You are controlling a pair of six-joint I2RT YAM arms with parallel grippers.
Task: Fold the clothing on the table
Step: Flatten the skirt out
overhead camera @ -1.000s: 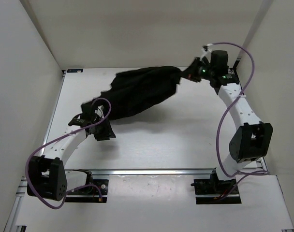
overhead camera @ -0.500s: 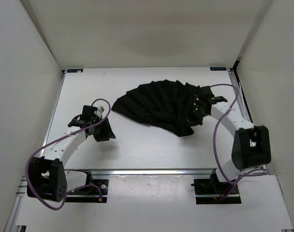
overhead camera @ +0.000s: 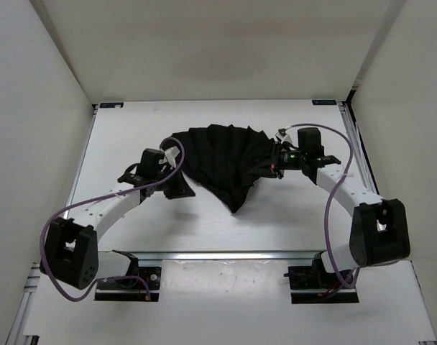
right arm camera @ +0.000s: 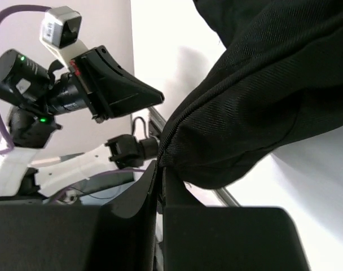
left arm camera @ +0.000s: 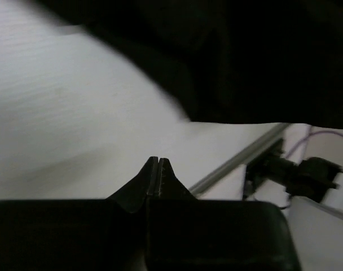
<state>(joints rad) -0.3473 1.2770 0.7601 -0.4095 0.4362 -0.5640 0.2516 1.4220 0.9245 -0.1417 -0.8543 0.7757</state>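
One black clothing (overhead camera: 222, 162), right fingers (right arm camera: 139, 196) pinching it, left fingers (left arm camera: 139, 191) closed

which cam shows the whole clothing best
Top external: the whole clothing shows, fanned out over the table. Right wrist shows only a bunched edge close up; left wrist only a blurred dark mass.

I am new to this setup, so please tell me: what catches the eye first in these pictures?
The black clothing stands out, fanned in pleats across the middle of the white table. The right fingers are shut on its right edge, while the left fingers are shut on nothing, just short of its left edge.
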